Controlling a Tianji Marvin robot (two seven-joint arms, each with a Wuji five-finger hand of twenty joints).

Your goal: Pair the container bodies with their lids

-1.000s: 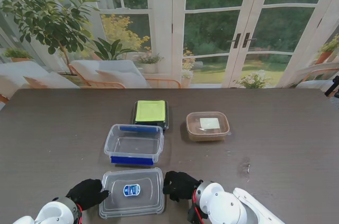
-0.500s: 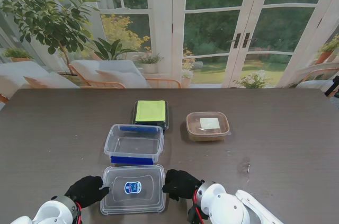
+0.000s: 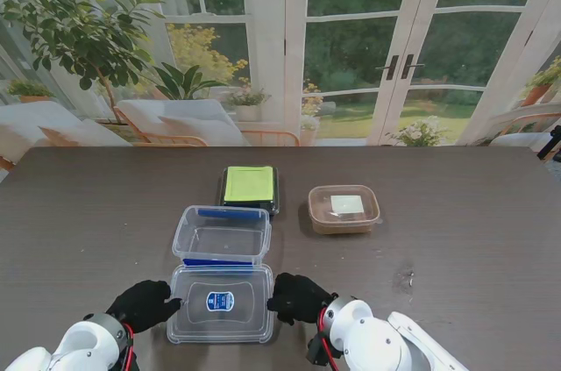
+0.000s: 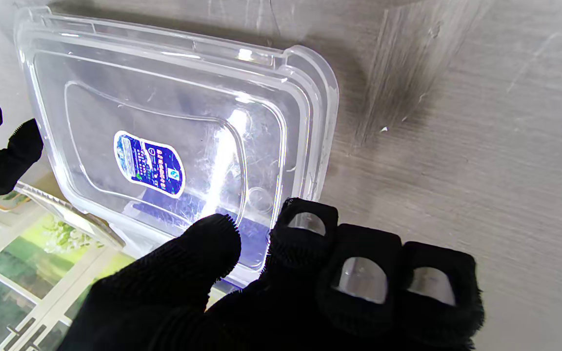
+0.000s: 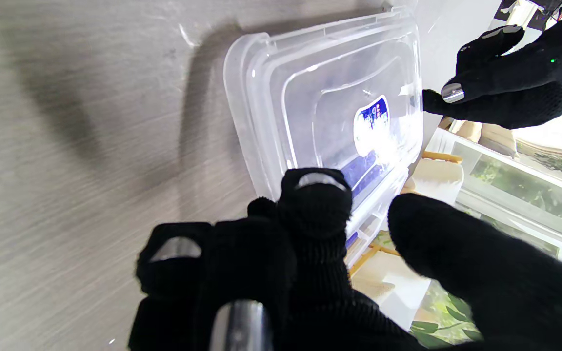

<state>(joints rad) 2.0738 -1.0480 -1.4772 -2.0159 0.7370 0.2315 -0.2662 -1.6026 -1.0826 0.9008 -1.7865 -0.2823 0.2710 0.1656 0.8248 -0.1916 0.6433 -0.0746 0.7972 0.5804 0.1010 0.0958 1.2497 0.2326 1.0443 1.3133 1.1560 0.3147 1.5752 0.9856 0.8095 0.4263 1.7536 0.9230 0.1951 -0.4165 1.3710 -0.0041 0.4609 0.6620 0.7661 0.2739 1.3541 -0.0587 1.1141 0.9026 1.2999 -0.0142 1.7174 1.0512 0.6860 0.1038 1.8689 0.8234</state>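
Carrying the clear lid [image 3: 221, 303] away from the near edge of the counter [image 3: 456, 239]: a second ago lying flat nearer to me, now raised and shifted farther, its far edge overlapping the near blue rim of the open clear container [image 3: 223, 235]. Judged from that: lid nearly over its body, seating step not yet done. Left robot hand [image 3: 144, 305] pinching the lid's left edge, thumb over the top face, fingers [image 4: 305, 229] curled at the rim. Lid between both hands, blue sticker [image 3: 220, 302] up. Right robot hand [image 3: 299, 298] clamped on the right edge likewise. Farther off, well apart: green-lidded black box [image 3: 250, 187], then brown lidded tub [image 3: 344, 207] to its right.
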